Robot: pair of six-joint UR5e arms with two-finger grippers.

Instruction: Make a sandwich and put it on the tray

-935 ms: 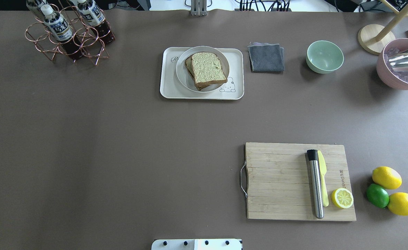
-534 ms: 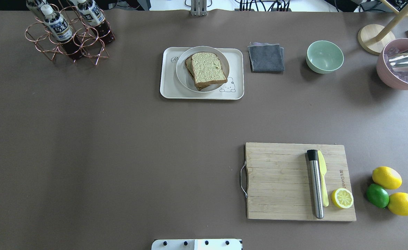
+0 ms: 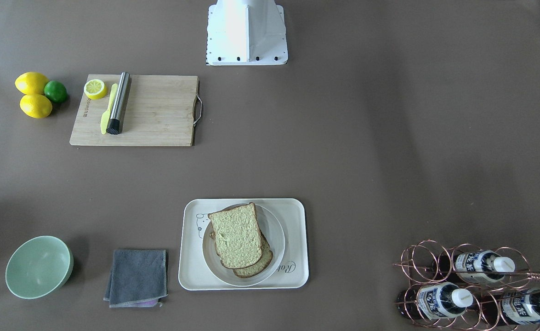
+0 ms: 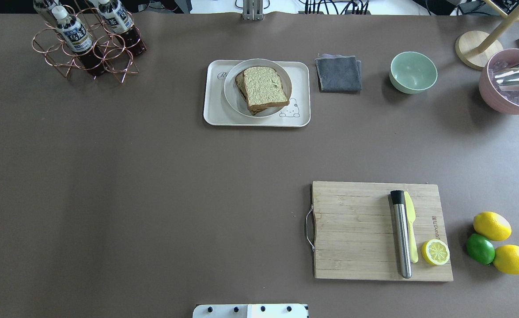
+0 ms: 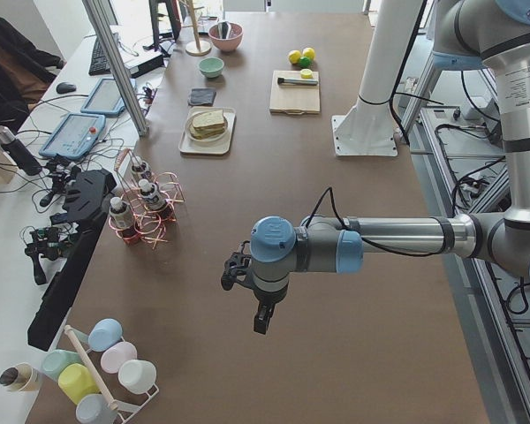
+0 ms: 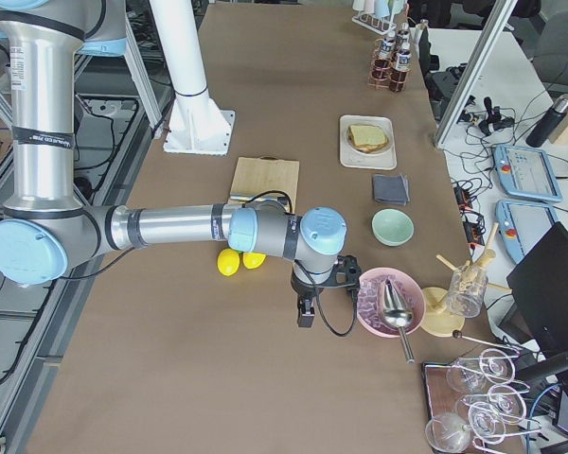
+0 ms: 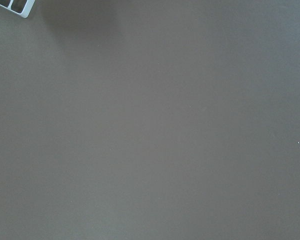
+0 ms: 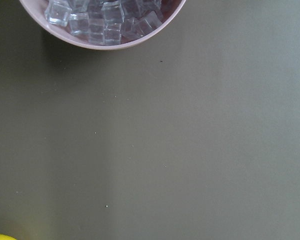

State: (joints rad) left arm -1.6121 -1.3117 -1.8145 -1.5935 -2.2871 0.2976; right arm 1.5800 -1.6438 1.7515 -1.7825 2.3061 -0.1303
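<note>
The sandwich (image 4: pixel 263 88) is two pale greenish-tan bread slices with dark crust, stacked slightly askew on a round white plate (image 4: pixel 232 95). The plate stands on the cream tray (image 4: pixel 215 112) at the table's far middle; from the front camera the sandwich (image 3: pixel 236 236) and tray (image 3: pixel 191 271) lie near the bottom centre. My left gripper (image 5: pixel 261 318) hangs over bare table far from the tray, seen only from the left end. My right gripper (image 6: pixel 305 317) hovers beside the pink ice bowl (image 6: pixel 388 301), seen only from the right end. I cannot tell whether either is open or shut.
A wooden cutting board (image 4: pixel 356 229) holds a steel muddler (image 4: pixel 401 238), a yellow knife and a halved lemon (image 4: pixel 435 252). Lemons and a lime (image 4: pixel 480 248) lie right of it. A grey cloth (image 4: pixel 339 73), green bowl (image 4: pixel 413 72) and copper bottle rack (image 4: pixel 87 44) line the far edge.
</note>
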